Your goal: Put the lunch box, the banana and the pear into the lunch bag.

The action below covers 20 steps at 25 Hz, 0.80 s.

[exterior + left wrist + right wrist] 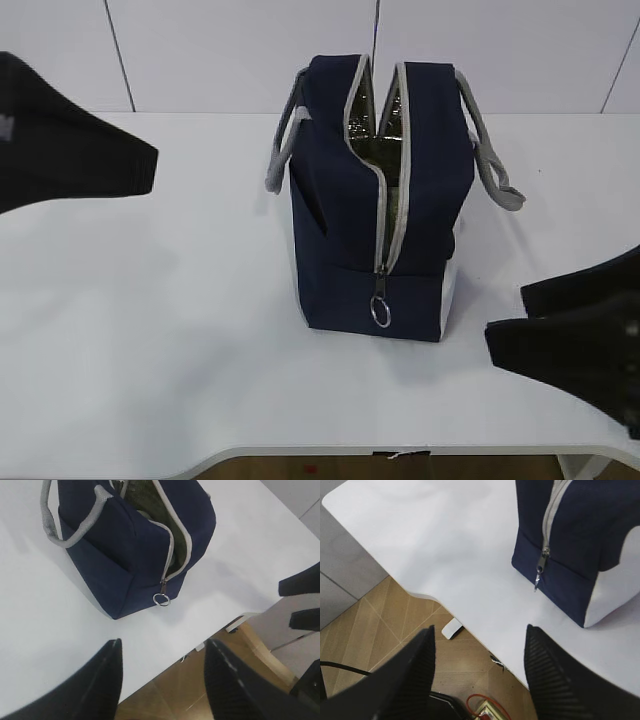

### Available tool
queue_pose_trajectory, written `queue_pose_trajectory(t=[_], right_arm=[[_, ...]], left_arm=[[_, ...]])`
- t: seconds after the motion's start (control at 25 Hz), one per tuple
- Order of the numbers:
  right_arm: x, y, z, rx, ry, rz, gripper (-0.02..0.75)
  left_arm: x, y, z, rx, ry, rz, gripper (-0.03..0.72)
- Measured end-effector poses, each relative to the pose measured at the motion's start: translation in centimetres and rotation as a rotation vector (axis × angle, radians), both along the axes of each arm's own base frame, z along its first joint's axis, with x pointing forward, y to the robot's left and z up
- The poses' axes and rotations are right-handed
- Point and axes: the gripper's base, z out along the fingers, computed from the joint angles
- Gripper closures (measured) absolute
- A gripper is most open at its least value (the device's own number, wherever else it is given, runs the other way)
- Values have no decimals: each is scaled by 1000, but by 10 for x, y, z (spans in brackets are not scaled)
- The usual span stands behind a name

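Bag point(370, 230) stands upright mid-table point(150, 350), zipper open down to the ring pull point(381, 313); exterior view shows foil lining, left wrist view shows something greenish inside, unclear what. Left gripper point(162, 672) and right gripper point(480, 665) both part open, holding nothing, near the table's front edge. Right wrist view alone shows the white side panel point(620, 587) up close.

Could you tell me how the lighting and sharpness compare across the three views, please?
Exterior view: soft, even light, a faint shadow beside the lunch bag, and the silver lining glints in its opening. Left wrist view: the bag is fairly sharp, the left gripper fingers blurred dark shapes. Right wrist view: the right gripper fingers likewise soft, the table bright and nearly washed out.
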Motion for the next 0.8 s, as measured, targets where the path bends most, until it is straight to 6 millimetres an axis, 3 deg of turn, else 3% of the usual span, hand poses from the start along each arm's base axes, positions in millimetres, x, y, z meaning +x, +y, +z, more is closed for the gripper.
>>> queue_pose_trajectory(t=[0.48,0.8], right_arm=[[47,21,-42,11,73,91,286],[68,27,-63,8,59,95,286]], left_arm=[[29,5,-11,-32,67,143,316],[34,9,-10,-44,62,168,317]])
